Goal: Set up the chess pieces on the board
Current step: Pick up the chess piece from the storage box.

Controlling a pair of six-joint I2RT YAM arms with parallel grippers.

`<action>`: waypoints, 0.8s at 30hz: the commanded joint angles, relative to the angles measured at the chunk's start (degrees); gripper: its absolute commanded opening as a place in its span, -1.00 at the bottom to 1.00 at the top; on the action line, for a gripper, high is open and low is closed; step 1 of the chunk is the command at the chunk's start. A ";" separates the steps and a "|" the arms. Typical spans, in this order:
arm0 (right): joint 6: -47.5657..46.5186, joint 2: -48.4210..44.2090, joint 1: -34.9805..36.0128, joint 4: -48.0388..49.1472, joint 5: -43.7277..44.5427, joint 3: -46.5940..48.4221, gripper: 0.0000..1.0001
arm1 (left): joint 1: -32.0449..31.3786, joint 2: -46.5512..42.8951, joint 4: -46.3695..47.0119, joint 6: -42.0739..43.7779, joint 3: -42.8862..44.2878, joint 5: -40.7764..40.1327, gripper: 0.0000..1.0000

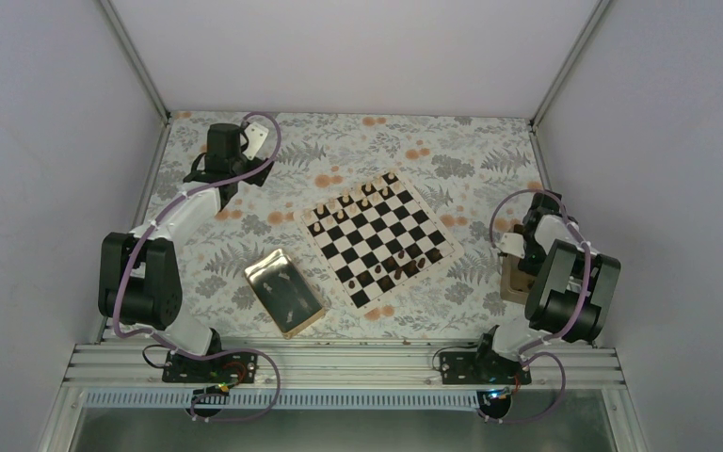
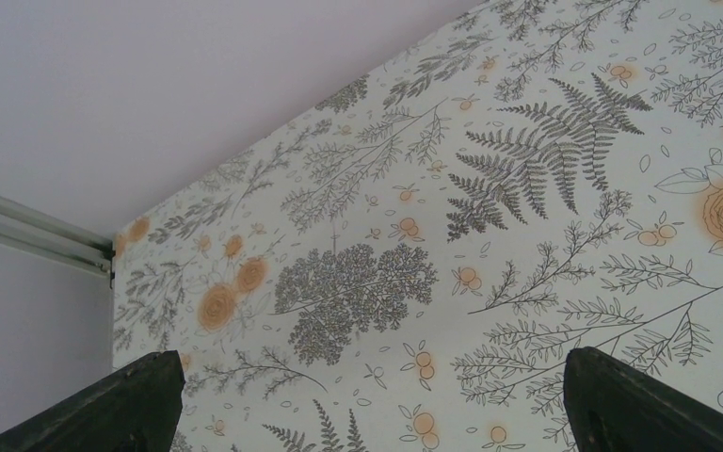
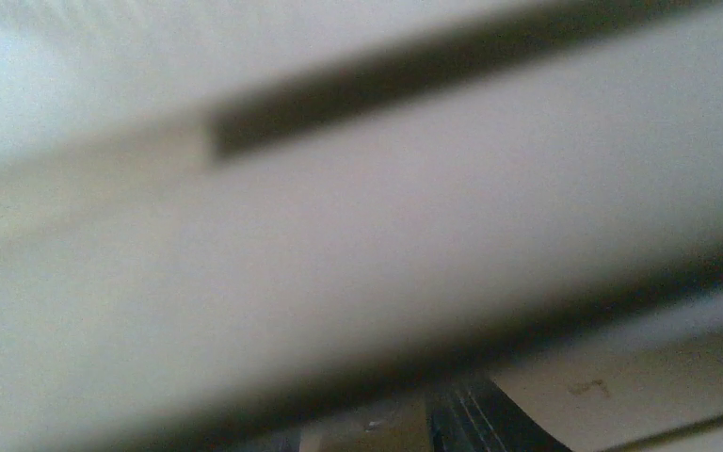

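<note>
Several chess pieces (image 1: pixel 403 264) were noted on the board (image 1: pixel 381 235), left of the right gripper (image 1: pixel 520 254), whose opening could not be told; left gripper (image 2: pixel 377 414) was seen spread wide, empty; pieces were judged light, easily toppled, best pinched mid-body.

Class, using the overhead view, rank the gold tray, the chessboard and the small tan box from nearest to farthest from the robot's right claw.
1. Tan box: right by the right claw, at the table's right edge.
2. Chessboard: mid-table, to the claw's left.
3. Gold tray: beyond the board, on the table's left half.
</note>
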 commanded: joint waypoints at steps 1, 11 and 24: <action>-0.81 0.41 -0.58 0.27 -0.07 1.10 -0.31 | -0.12 -0.43 1.21 -0.05 -0.71 -0.75 1.00; -0.03 0.29 -0.58 -2.01 -2.46 2.18 -0.67 | -0.10 -0.42 1.15 0.07 -0.66 -0.77 1.00; 2.22 -5.42 -0.50 -10.87 -3.62 7.70 -0.77 | -0.12 -1.00 1.13 0.12 -0.52 -0.43 1.00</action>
